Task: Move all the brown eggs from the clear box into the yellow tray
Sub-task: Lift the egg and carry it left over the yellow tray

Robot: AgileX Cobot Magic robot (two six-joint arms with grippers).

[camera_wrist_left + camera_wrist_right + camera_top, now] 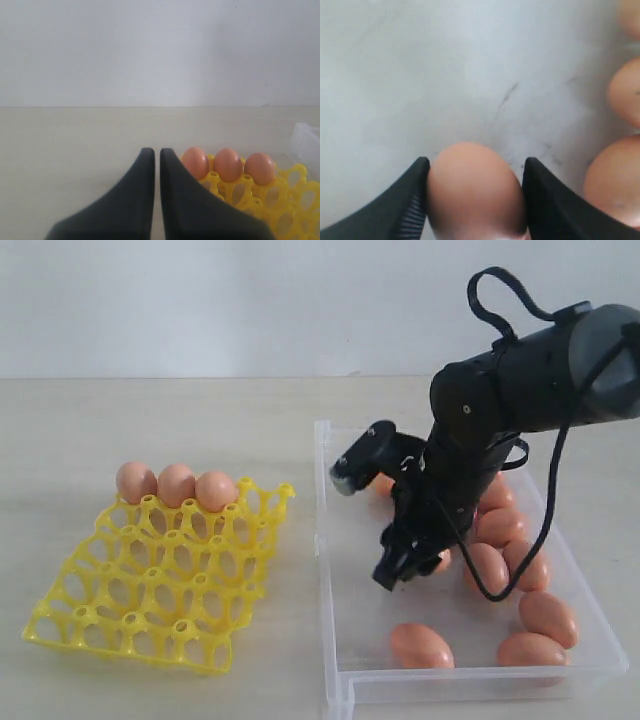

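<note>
A: Exterior view first. What's the right gripper [403, 565] doing?

B: It's down inside the clear box [335, 640], at about 4 o'clock from the middle of the view. Its tips are low and hard against one brown egg [441, 562]. How wide it stands is hidden from here.

A: Room around it?

B: Bare floor runs toward 9 o'clock as far as the box's low wall. Loose brown eggs [500, 530] crowd it from 2 to 5 o'clock, with one more at 6. The yellow tray [150, 590] lies at 8 o'clock on the table [200, 420], apart from the box. It has three eggs [176, 484] along its far row, and the other cells are open.

A: Left wrist view?

B: The left gripper [156, 152] is closed to a thin slit and holds nothing. It sits over bare table, well back from the tray's egg-filled row.

A: Right wrist view?

B: Its fingers [410, 195] press both sides of that egg: it's gripped. I can't tell whether it's lifted. The scuffed floor ahead is bare, and more eggs sit close beside one finger.
</note>
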